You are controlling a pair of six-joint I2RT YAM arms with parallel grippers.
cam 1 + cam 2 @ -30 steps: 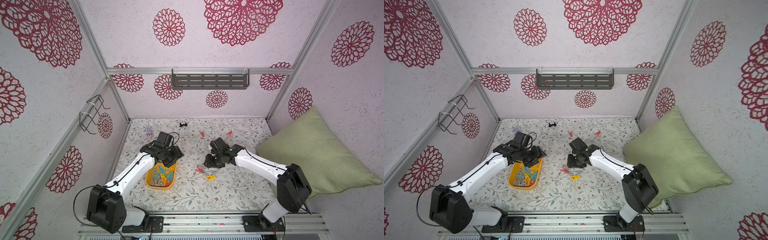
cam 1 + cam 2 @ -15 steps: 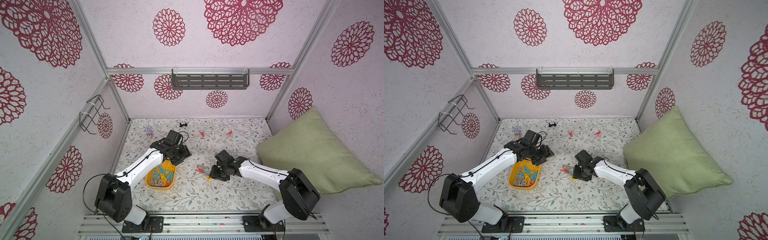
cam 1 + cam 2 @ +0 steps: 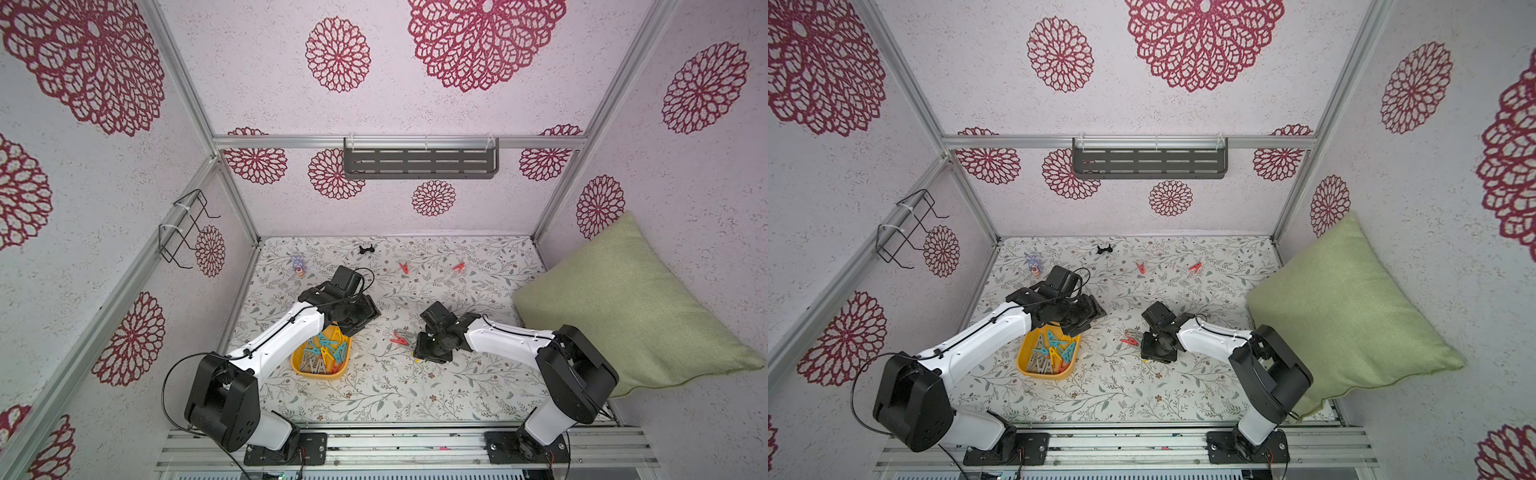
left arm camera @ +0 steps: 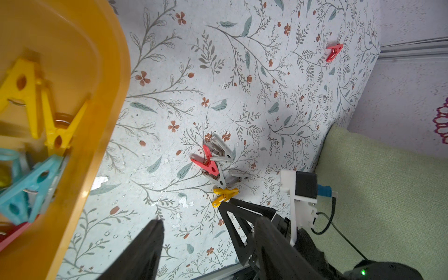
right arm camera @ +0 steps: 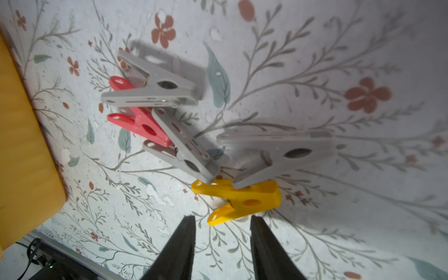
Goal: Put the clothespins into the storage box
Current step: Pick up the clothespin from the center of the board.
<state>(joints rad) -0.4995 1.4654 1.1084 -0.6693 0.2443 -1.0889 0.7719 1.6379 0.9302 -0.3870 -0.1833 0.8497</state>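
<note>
Clothespins (image 3: 328, 351) in teal, yellow, grey and red are lying piled in the storage box (image 3: 322, 372), which is sitting on the left half of the flowered table (image 3: 374, 395), nearer its front edge. A green cushion (image 3: 623, 307) is leaning against the right wall, and a grey slotted shelf (image 3: 419, 162) is hanging on the back wall.

The left tool (image 3: 363, 320) is hovering at the box's far end, its fingers standing apart and gripping nothing. The right tool (image 5: 222, 218) is pointing down at the table right of the box. Its fingers are parted narrowly and holding nothing, with the tail of a yellow pin (image 5: 242, 198) lying just ahead of the gap.

That yellow pin is touching a loose heap (image 4: 218, 167) of three grey pins (image 5: 184, 150) and one red pin (image 5: 140, 126), which is lying between the box and the right tool. Two more red pins (image 3: 404, 268) (image 3: 458, 267) are lying well apart from the heap, toward the back. A tiny blue bunny (image 3: 297, 266) and a small black clip (image 3: 366, 249) are resting near the far edge.
</note>
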